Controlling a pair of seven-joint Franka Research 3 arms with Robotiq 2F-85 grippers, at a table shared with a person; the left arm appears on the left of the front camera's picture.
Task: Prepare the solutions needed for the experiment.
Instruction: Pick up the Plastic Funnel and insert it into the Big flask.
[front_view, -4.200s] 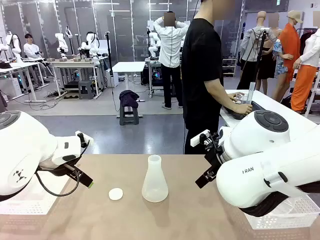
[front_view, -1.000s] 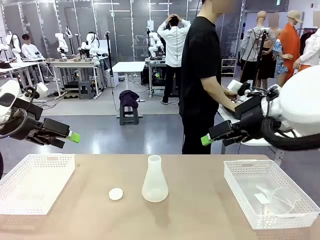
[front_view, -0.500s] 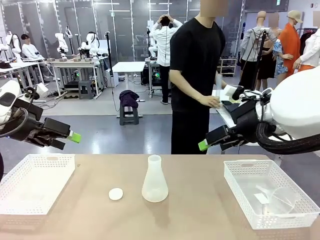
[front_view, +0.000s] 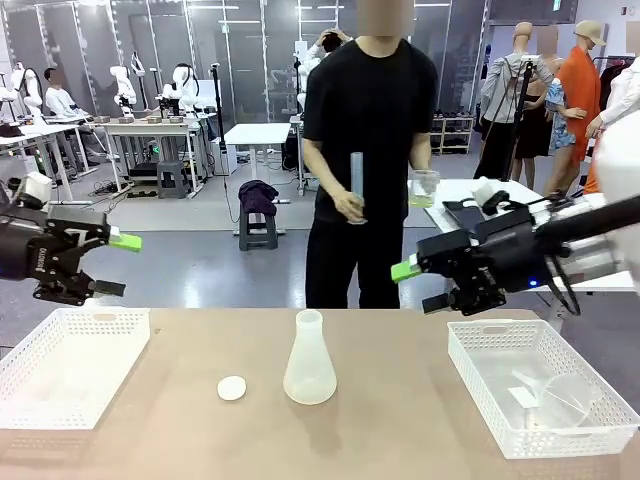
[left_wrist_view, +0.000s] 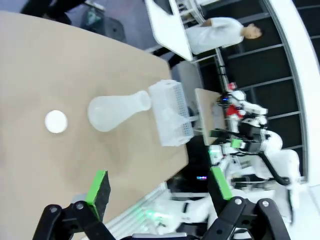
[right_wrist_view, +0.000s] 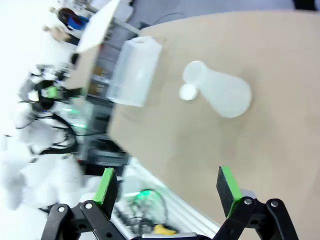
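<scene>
A person stands behind the table, holding a clear beaker (front_view: 424, 188) with a shallow layer of pale yellow-green solution in one hand. The other hand holds a tall, thin measuring cylinder (front_view: 355, 184). An empty translucent conical flask (front_view: 309, 360) (left_wrist_view: 117, 111) (right_wrist_view: 220, 92) stands mid-table, with a white round cap (front_view: 232, 388) (left_wrist_view: 55, 121) (right_wrist_view: 188, 92) just to its left. My left gripper (front_view: 117, 265) (left_wrist_view: 159, 186) hangs open above the left basket. My right gripper (front_view: 417, 287) (right_wrist_view: 167, 185) is open in the air above the right basket's far-left corner. Neither holds anything.
A white mesh basket (front_view: 70, 330) (right_wrist_view: 134, 71) sits at the table's left. Another basket (front_view: 480, 345) (left_wrist_view: 171, 120) at the right holds clear plastic labware, including a funnel (front_view: 565, 398). A side table stands behind the person's left-hand side.
The person has turned from the side table to face my table, now carrying the beaker and cylinder. My left gripper rose and drew back to the left; my right gripper rose and levelled out.
</scene>
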